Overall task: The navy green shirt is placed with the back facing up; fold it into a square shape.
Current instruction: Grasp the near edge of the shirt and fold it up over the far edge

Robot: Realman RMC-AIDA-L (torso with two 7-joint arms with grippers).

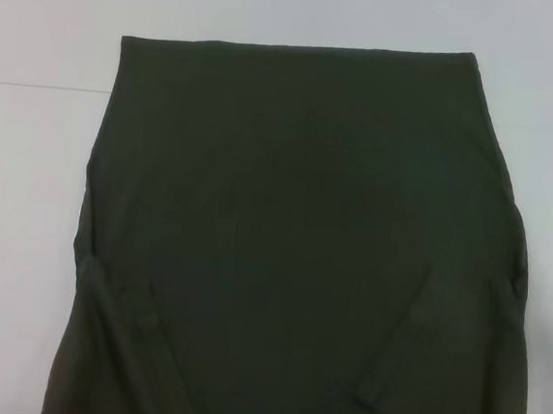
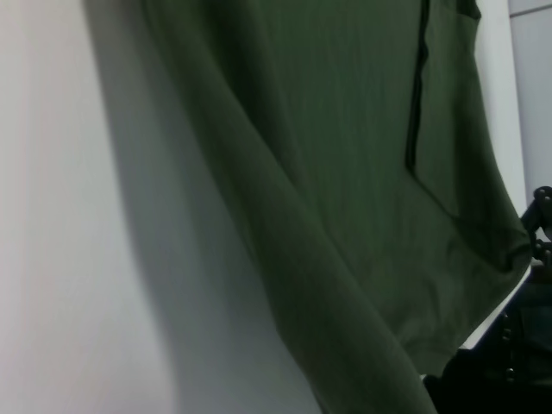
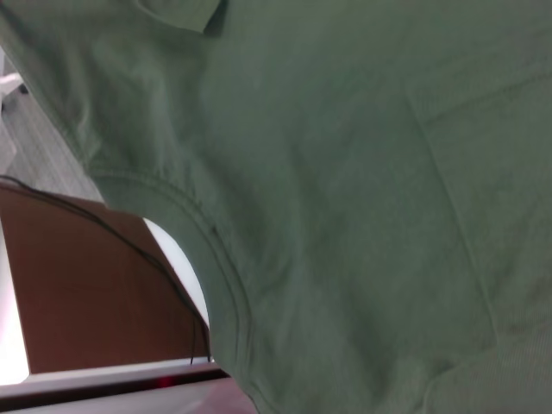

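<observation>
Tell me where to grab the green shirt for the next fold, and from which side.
Judging from the head view, the shirt lies partly on the white table, its near end held up, with both sleeves already folded in, its straight hem farthest from the robot. Probably pinch the two near corners by the neckline, one from each side, and carry them toward the hem. Neither gripper shows.

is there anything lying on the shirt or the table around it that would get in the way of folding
Nothing visible does. The shirt lies partly on the white table with both sleeves already folded in, and no other object rests on or beside it.
</observation>
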